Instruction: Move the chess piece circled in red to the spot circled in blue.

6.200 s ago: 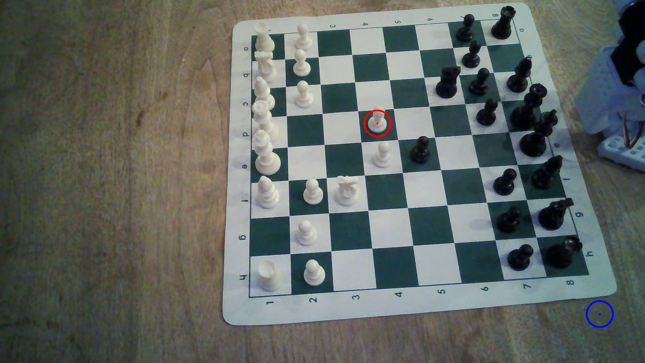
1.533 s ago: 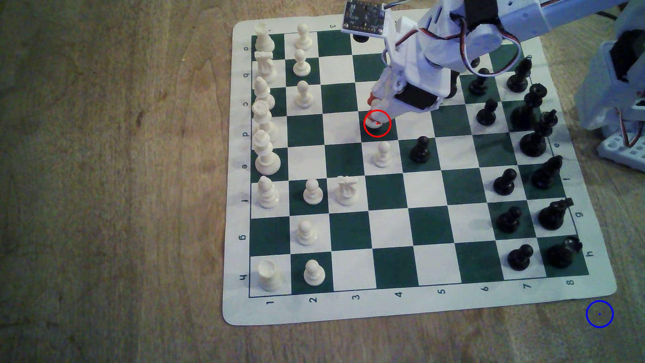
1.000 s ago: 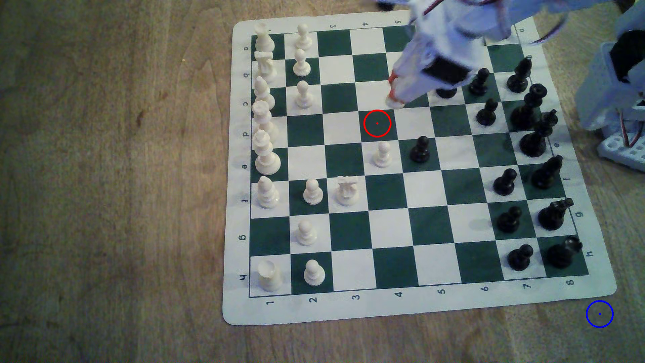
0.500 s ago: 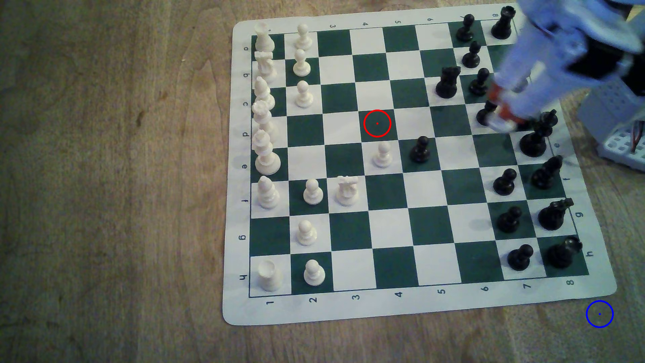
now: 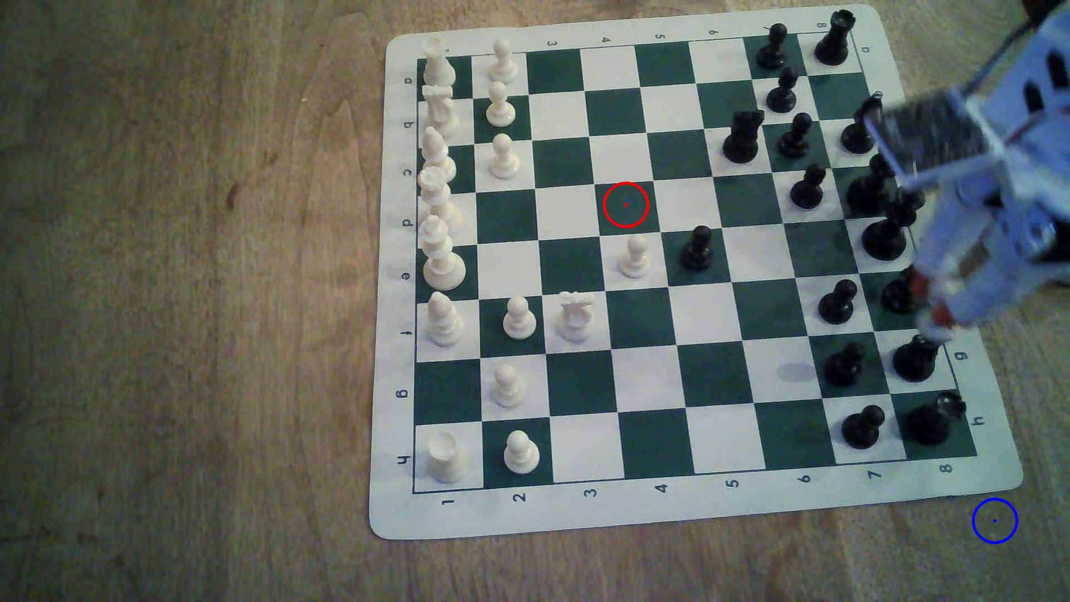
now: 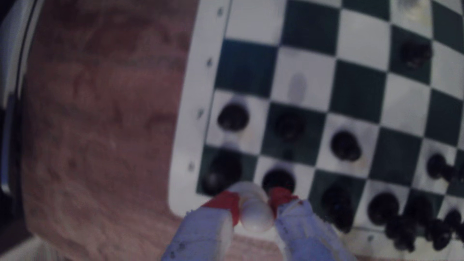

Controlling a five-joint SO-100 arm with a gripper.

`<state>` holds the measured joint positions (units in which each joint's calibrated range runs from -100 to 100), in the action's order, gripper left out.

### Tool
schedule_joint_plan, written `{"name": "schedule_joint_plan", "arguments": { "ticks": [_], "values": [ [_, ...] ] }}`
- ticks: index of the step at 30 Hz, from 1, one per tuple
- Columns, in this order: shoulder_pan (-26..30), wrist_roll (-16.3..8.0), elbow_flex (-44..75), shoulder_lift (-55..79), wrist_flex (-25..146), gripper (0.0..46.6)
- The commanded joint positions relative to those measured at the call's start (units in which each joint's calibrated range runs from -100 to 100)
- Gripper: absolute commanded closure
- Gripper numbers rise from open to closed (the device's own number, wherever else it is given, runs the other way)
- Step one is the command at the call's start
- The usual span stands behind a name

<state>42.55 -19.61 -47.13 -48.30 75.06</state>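
Wooden table [image 5: 173,347] and chessboard [image 5: 654,440] lay below. Carried clear of red ring [image 5: 626,204]: white pawn [image 6: 256,213] pinched between gripper [image 6: 253,205] fingers [image 6: 223,203]. Left to do: travel onward to blue ring [image 5: 995,520], beyond fingertips, then release.

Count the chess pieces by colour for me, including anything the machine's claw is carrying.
White pieces standing on the board: 15
White pawn held in the gripper: 1
Black pieces standing on the board: 16
Total: 32
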Motion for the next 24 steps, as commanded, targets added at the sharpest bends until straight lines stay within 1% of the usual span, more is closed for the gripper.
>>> {"name": "schedule_joint_plan", "arguments": {
  "ticks": [1,6,9,11,19,24],
  "values": [
    [5.04,-1.86,-5.91,-1.44,-7.74,46.4],
    [5.67,-1.12,-6.09,2.8,-13.96,46.4],
    [5.59,0.34,-6.0,7.13,-19.12,46.4],
    [5.43,0.59,-5.54,9.68,-22.15,46.4],
    [11.61,-0.63,-6.36,19.87,-27.23,46.4],
    [13.33,-1.12,-5.27,23.86,-32.06,46.4]
  ]
}}
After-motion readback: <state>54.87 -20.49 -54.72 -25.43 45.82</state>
